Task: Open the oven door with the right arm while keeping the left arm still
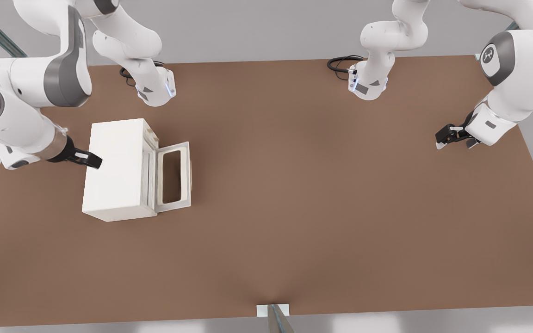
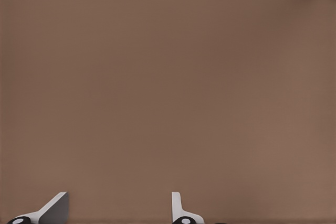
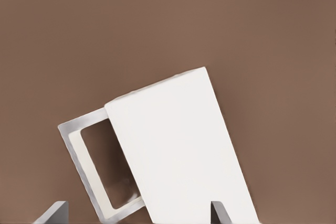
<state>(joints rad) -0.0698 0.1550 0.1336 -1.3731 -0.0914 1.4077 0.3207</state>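
Note:
The small cream-white box oven [image 1: 116,169] stands on the brown table at the front view's left. Its oven door [image 1: 185,175] is swung down and lies nearly flat, pointing toward the front view's right, with the table showing through the window. My right arm [image 1: 26,125] reaches in from the front view's left, and its gripper [image 1: 94,161] hovers open over the oven's top at the edge away from the door, holding nothing. From the right wrist view, the oven top [image 3: 178,150] and the door frame [image 3: 83,166] lie below the gripper [image 3: 139,214].
The brown table [image 1: 317,208] stretches wide to the front view's right of the oven. Two arm ends hang down at the back edge. The parked left arm's gripper [image 1: 449,137] hangs at the far right. A small bracket [image 1: 273,311] sits at the front edge.

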